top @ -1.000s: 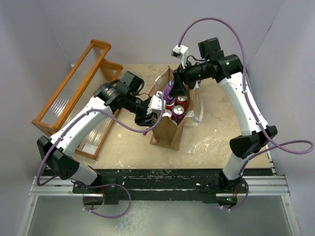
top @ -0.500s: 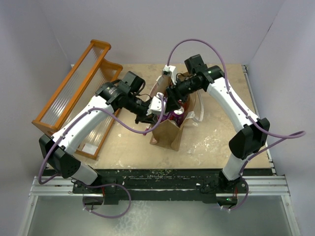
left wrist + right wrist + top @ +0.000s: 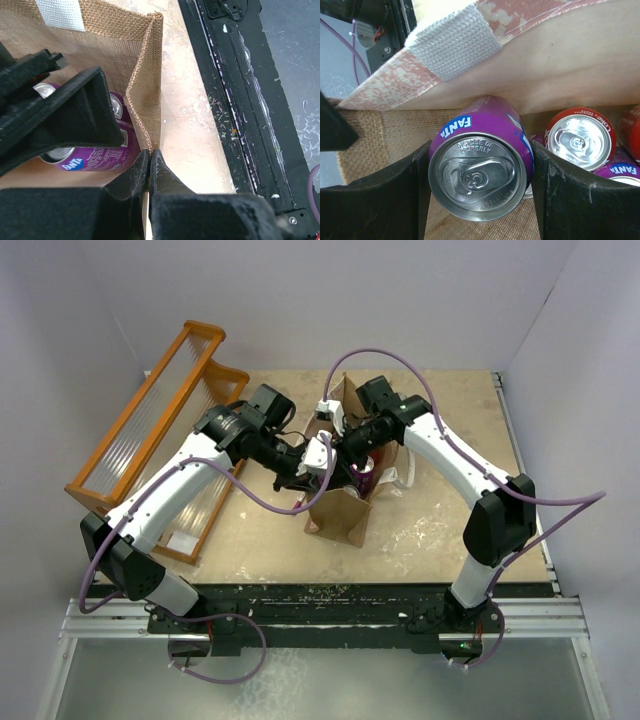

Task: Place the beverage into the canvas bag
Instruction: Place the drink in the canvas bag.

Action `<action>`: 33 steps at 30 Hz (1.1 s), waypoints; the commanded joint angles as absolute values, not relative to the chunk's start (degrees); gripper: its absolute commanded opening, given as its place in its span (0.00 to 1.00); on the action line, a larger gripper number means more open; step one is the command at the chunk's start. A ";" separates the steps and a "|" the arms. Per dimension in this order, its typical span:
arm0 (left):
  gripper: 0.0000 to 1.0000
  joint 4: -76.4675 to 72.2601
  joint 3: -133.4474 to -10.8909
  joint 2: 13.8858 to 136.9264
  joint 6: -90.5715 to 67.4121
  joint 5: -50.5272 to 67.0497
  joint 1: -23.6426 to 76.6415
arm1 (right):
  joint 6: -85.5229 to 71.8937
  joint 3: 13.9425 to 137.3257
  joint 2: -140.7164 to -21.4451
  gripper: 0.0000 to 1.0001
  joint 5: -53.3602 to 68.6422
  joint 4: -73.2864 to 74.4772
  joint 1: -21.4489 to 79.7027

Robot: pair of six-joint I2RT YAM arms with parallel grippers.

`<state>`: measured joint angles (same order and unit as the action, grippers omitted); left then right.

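Observation:
The tan canvas bag [image 3: 338,508] stands upright mid-table. My left gripper [image 3: 312,462] is shut on its near left rim, pinching the woven edge [image 3: 145,107] between both fingertips [image 3: 150,156]. My right gripper [image 3: 352,452] reaches down into the bag's mouth. It is shut on a purple Fanta can [image 3: 485,125], its silver top facing the camera, with the gripper [image 3: 478,167] clamped on both sides. In the left wrist view the purple can [image 3: 95,161] sits low inside the bag behind a right finger [image 3: 75,117]. Red Coke cans [image 3: 580,142] stand in the bag beside it.
An orange slatted rack [image 3: 150,435] stands at the far left of the table. A white bag handle [image 3: 402,478] hangs over the bag's right side. The black rail [image 3: 330,598] runs along the table's near edge.
My right arm has swung left and down from above the bag's far rim into the bag, carrying the purple can. My left gripper has closed on the rim.

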<state>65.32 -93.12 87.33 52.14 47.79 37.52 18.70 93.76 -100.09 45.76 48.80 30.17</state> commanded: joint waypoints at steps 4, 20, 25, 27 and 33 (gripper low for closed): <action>0.00 65.89 -96.37 85.72 54.62 53.52 37.70 | 14.99 90.07 -96.05 0.00 47.19 41.93 33.35; 0.00 66.08 -96.59 85.30 55.21 54.01 36.45 | 11.89 80.04 -93.44 0.00 34.02 32.81 37.29; 0.00 66.09 -96.68 85.10 55.29 54.39 36.05 | 13.87 78.34 -93.13 0.01 29.57 32.04 39.28; 0.00 66.05 -96.67 85.04 55.28 54.47 35.92 | 14.49 77.59 -93.00 0.02 28.55 31.82 39.76; 0.00 66.18 -96.91 84.88 55.28 54.83 35.63 | 16.22 74.64 -93.09 0.09 26.70 30.22 41.17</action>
<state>66.96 -93.43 87.33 53.84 48.69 35.99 14.98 76.44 -94.74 25.85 30.83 39.09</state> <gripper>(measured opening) 0.009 0.693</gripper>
